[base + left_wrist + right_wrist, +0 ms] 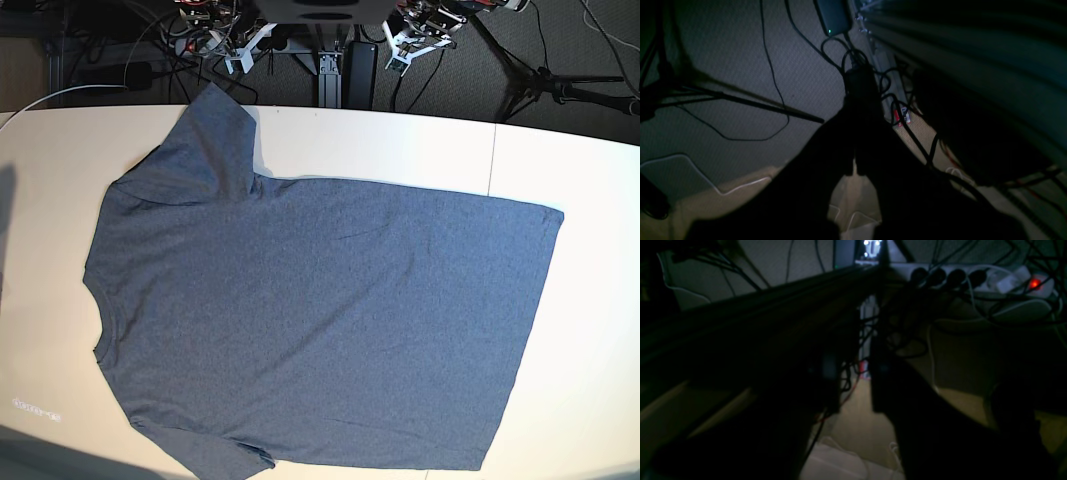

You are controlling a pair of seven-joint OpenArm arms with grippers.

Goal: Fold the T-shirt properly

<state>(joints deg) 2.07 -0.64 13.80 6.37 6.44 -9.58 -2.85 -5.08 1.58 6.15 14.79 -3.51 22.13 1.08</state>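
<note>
The T-shirt (pixel 320 320) lies spread flat on the white table (pixel 590 350), plain blue-grey side up. Its neck is at the left, its hem at the right, and one sleeve (pixel 205 140) reaches toward the far edge. Both arms are pulled back behind the table's far edge, away from the cloth. In the base view the left gripper (pixel 412 48) sits at the top right of centre and the right gripper (pixel 243 52) at the top left. In its dark wrist view, the left gripper (pixel 853 170) has its fingers together. The right gripper (pixel 856 405) shows a narrow empty gap.
Behind the table there are tangled cables, a power strip (pixel 973 276) with a red light, a dark adapter (pixel 833 16) and a tripod (pixel 560 80) on grey carpet. A white cable (pixel 60 95) runs over the table's far left corner.
</note>
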